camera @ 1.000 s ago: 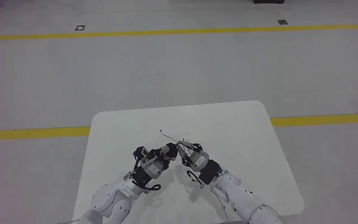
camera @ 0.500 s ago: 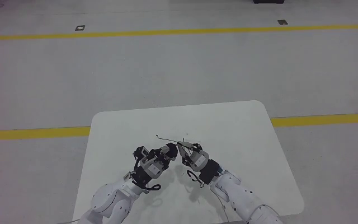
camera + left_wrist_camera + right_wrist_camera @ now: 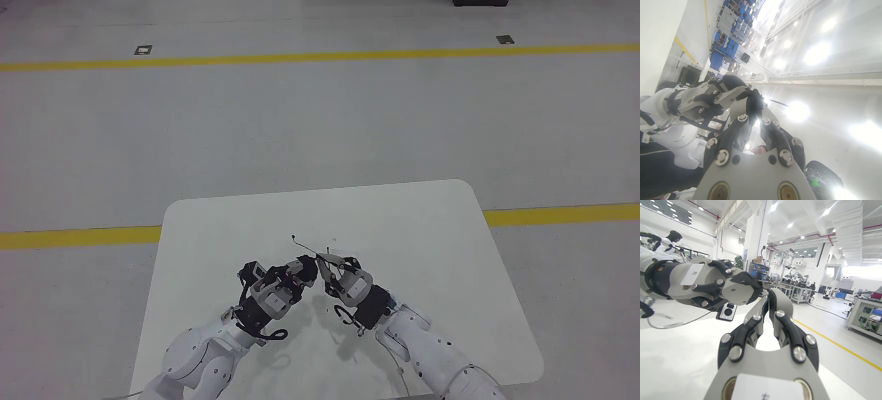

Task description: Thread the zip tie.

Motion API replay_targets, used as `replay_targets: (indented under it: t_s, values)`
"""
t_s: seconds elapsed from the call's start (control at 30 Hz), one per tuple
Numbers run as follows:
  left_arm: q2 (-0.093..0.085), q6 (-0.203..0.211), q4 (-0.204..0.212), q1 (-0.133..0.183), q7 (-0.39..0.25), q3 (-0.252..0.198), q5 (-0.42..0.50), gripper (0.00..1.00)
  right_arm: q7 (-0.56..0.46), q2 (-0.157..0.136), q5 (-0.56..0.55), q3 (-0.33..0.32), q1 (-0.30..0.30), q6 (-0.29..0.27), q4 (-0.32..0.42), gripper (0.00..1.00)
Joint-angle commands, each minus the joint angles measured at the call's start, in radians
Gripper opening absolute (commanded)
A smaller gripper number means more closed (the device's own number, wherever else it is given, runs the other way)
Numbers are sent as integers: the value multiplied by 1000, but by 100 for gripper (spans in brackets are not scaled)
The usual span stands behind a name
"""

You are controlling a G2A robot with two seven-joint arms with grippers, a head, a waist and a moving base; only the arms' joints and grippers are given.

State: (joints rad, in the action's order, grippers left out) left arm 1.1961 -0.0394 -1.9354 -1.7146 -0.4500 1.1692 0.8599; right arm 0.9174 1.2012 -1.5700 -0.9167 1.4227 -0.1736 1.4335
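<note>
My left claw [image 3: 302, 270] and right claw [image 3: 333, 267] sit tip to tip low over the table [image 3: 430, 230]. From where they meet, the zip tie [image 3: 305, 246] runs out beyond the tips as a thin dark strand, clear of the surface, with its far end free.

From the left wrist, the left claw [image 3: 755, 100] has its fingers drawn together at the tips. The zip tie [image 3: 778, 102] pokes out just past them, so I judge it pinched there. The right claw [image 3: 748, 93] comes in from the side and touches those tips.

From the right wrist, the right claw [image 3: 769, 294] is pressed flat together; whether it nips any of the tie I cannot tell. The left claw [image 3: 753, 288] sits just beside its tip.

I judge I'm mid-threading: the two claws are working the tie between them and no closed loop shows yet. The next move calls for lining the free end up with the tie's slot, which I can't make out here. After that, a small wrist turn and a straight push, without loosening the pinch.
</note>
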Motion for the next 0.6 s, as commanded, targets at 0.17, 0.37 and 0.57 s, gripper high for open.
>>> replay_targets:
  t_s: [0.17,0.37,0.57]
  values:
    - [0,0,0,0,0,0,0,0,-14,-6,0,10,-3,17,-2,0]
    - [0,0,0,0,0,0,0,0,-21,-13,0,23,-7,30,-2,0]
    - [0,0,0,0,0,0,0,0,-28,-20,0,35,-10,45,-2,0]
